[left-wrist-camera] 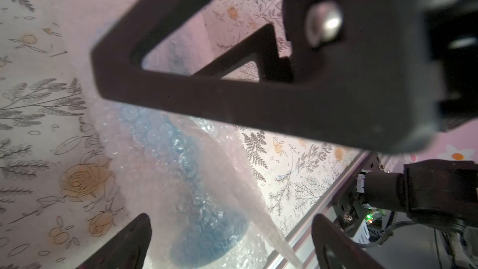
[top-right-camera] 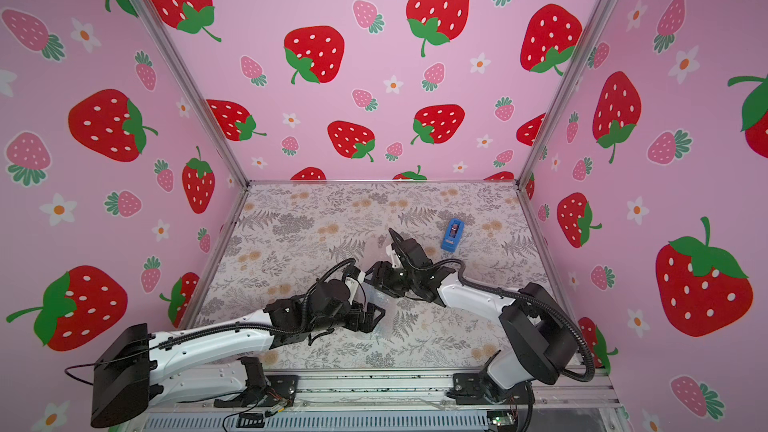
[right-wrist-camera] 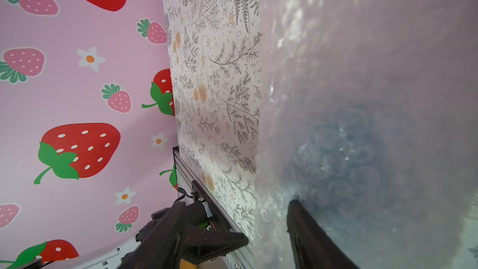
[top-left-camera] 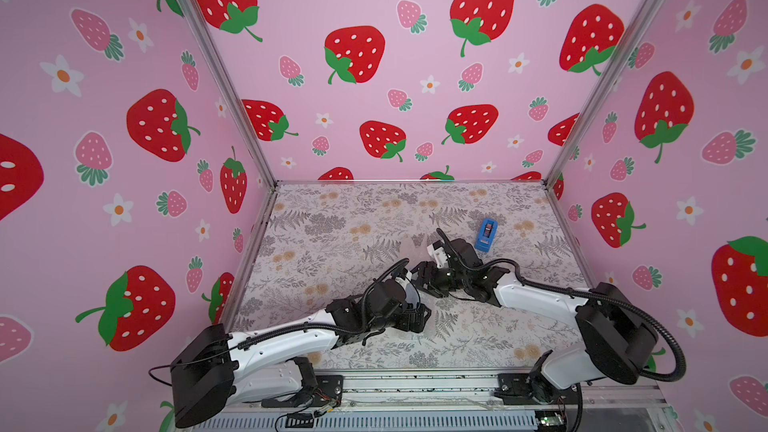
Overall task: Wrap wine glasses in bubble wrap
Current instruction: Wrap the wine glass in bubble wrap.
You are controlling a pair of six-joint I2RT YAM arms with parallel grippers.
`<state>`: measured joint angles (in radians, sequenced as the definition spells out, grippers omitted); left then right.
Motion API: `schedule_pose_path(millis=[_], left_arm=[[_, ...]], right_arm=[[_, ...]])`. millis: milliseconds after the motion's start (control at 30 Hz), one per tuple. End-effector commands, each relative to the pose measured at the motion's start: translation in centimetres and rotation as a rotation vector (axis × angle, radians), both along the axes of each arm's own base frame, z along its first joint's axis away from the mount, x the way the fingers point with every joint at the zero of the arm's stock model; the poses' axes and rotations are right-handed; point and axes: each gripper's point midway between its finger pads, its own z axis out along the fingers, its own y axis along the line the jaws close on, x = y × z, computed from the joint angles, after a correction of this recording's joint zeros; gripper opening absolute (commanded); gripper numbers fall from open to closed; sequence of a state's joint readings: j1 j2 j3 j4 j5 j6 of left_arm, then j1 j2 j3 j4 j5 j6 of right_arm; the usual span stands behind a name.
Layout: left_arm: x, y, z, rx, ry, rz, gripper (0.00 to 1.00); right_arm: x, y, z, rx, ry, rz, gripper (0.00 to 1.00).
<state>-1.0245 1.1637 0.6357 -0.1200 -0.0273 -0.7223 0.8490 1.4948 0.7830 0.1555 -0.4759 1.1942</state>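
The wine glass [left-wrist-camera: 207,234] is a light-blue goblet lying inside the bubble wrap [left-wrist-camera: 225,166], showing as a blue blur through the film. My left gripper [left-wrist-camera: 230,231] stands open, with the goblet's round foot between its fingers and a gap on each side. My right gripper [right-wrist-camera: 269,219] is open too, and the wrap's edge [right-wrist-camera: 336,47] runs between its jaws. Through that film the goblet [right-wrist-camera: 349,156] is a dim blue patch. In a top view both grippers meet mid-table, left [top-left-camera: 417,320] and right [top-left-camera: 419,274], hiding most of the bundle.
A darker blue tape dispenser [top-left-camera: 485,234] stands on the floral tabletop behind the right arm, also seen as [top-right-camera: 452,234]. Strawberry-patterned walls close in three sides. The table's metal front rail [top-left-camera: 415,384] runs just beyond the arm bases.
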Motion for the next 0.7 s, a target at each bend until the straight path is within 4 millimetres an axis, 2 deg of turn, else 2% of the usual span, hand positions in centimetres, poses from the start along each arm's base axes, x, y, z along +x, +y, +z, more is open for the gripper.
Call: schedule_pose_path(millis=[0,200,433,667], left_arm=[[1.2,1.2,1.3,0.033,-0.033,0.071,0.99],[2.5,2.6,0.5,0.056,0.023,0.15,0.99],[3.5,2.5,-1.0,0.004,0.114,0.162,0.98],[3.3,3.6,-3.6,0.024,0.182,0.189,0.86]], right_arm=[[0.2,0.4,0.2,0.006,0.017,-0.017,0.64],[0.3,0.3,0.2,0.009,0.014,-0.023,0.64],[0.2,0.3,0.2,0.007,0.009,-0.019,0.64],[0.2,0.5,0.5,0.006,0.002,0.002,0.64]])
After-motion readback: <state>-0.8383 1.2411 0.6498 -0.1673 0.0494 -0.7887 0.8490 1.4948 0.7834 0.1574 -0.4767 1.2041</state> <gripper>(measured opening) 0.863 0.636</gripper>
